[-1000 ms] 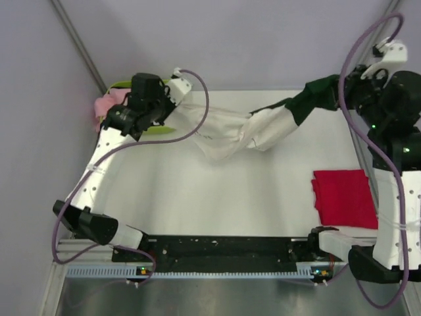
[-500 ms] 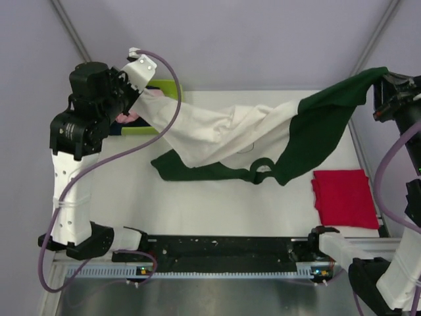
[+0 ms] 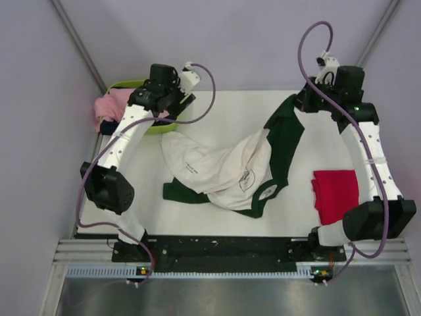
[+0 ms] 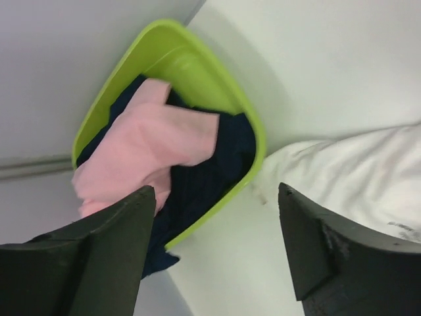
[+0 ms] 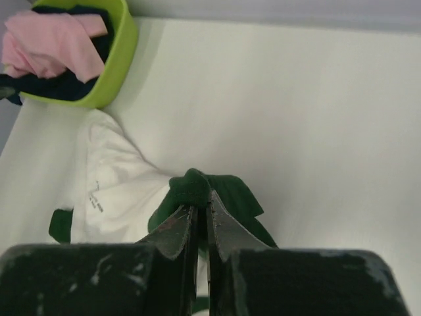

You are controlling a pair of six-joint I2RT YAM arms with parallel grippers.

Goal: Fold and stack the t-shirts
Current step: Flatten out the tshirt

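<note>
The white t-shirt with dark green sleeves [image 3: 223, 172] lies crumpled across the middle of the table [image 3: 223, 108]. One green sleeve [image 3: 286, 128] is drawn up and back to the right gripper [image 5: 202, 207], whose jaws are pinched together on a bunched fold of that cloth. The left gripper [image 4: 216, 191] hangs with its fingers spread wide and nothing between them. It is just beside the shirt's white far-left corner, above the right rim of the lime-green basket [image 4: 256, 131] (pink cloth [image 4: 158, 135] and dark cloth [image 4: 210, 171] heaped inside). The red t-shirt [image 3: 337, 195] lies folded flat by the table's right edge, well apart from both grippers, its right side running under the right arm [image 3: 371, 158]. The white shirt's print is too small to read. The green patch at its near left seems to be the other sleeve.
</note>
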